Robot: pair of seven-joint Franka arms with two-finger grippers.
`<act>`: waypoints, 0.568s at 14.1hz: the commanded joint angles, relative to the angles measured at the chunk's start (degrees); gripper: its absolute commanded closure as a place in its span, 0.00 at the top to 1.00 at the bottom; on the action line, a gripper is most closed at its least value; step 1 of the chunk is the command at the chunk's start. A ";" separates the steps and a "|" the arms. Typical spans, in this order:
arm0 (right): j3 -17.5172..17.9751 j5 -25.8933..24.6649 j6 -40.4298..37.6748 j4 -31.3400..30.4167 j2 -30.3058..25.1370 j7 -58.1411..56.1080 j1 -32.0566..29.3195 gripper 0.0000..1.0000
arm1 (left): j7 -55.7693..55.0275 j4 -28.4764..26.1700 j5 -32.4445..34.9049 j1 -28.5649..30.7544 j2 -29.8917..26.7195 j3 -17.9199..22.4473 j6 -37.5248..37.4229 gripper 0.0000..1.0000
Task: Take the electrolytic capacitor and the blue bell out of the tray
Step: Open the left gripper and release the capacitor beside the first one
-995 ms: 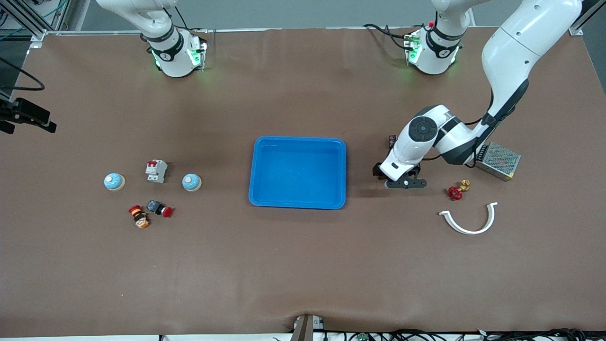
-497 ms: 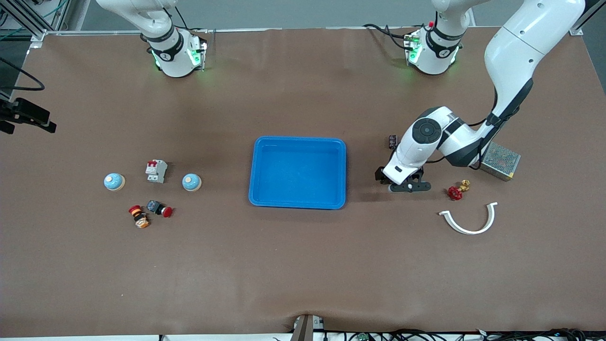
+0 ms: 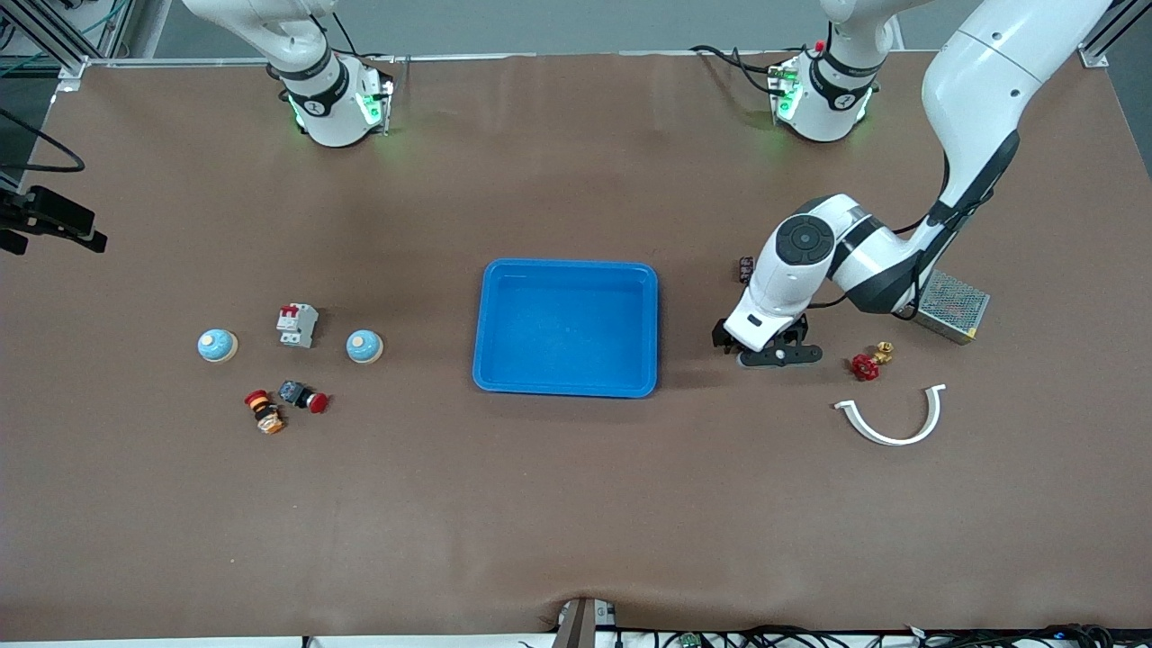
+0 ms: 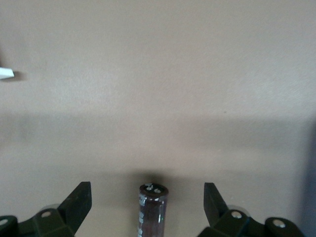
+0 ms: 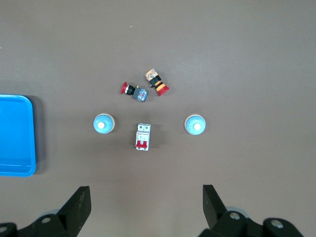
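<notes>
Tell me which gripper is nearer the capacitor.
Left. The left gripper is low over the table near the capacitor, with nothing between its open fingers. The right gripper, open, waits high above the bells at the right arm's end, away from it.

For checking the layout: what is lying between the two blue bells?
A circuit breaker lies between the two bells, apart from both; the right wrist view shows it best.
</notes>
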 commanded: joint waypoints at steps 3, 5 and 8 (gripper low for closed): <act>0.24 0.25 -0.23 1.16 0.54 0.30 -0.36 1.00 | 0.37 -0.16 -0.61 8.17 -1.83 -7.93 -3.08 1.00; 0.24 0.25 -0.15 1.16 0.54 0.30 -0.36 1.00 | 2.64 0.89 -0.61 11.86 -1.75 -11.28 -5.55 1.00; 0.24 0.25 -0.15 1.16 0.54 0.30 -0.36 1.00 | 4.67 3.52 -0.78 14.33 -1.48 -13.22 -9.86 1.00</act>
